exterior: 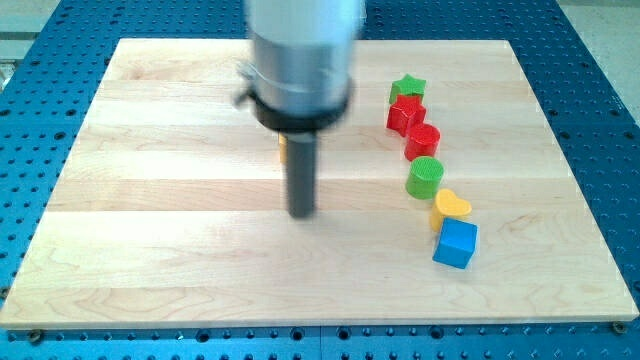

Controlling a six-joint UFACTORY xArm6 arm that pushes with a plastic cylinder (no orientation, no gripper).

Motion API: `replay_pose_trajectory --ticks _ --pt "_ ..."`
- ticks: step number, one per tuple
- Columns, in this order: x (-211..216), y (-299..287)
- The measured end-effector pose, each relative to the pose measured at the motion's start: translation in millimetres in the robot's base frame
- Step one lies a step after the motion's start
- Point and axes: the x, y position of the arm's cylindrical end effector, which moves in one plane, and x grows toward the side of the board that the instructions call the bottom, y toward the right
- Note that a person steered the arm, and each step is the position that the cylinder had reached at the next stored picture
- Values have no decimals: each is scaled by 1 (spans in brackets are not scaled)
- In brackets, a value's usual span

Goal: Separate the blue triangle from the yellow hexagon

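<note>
My tip (301,213) rests on the wooden board (150,220), left of the middle. A sliver of a yellow block (283,150) shows just behind the rod at its left edge; its shape is hidden, so I cannot tell whether it is the yellow hexagon. No blue triangle is visible; the arm's grey body (303,60) covers the board's top middle. The tip is below the yellow sliver and well left of the other blocks.
A curved line of blocks runs down the right half: green star (407,87), red star (405,114), red cylinder (423,141), green cylinder (425,177), yellow heart (451,207), blue cube (456,243). A blue perforated table (600,120) surrounds the board.
</note>
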Motion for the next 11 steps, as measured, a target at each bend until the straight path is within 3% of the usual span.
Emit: replay_pose_trajectory --ticks 1,3,5,7,10,11 --pt "-35 -62" --pt "-84 -3" --pt "-78 3" --pt "-124 48" --pt "-108 54" --pt "-127 79"
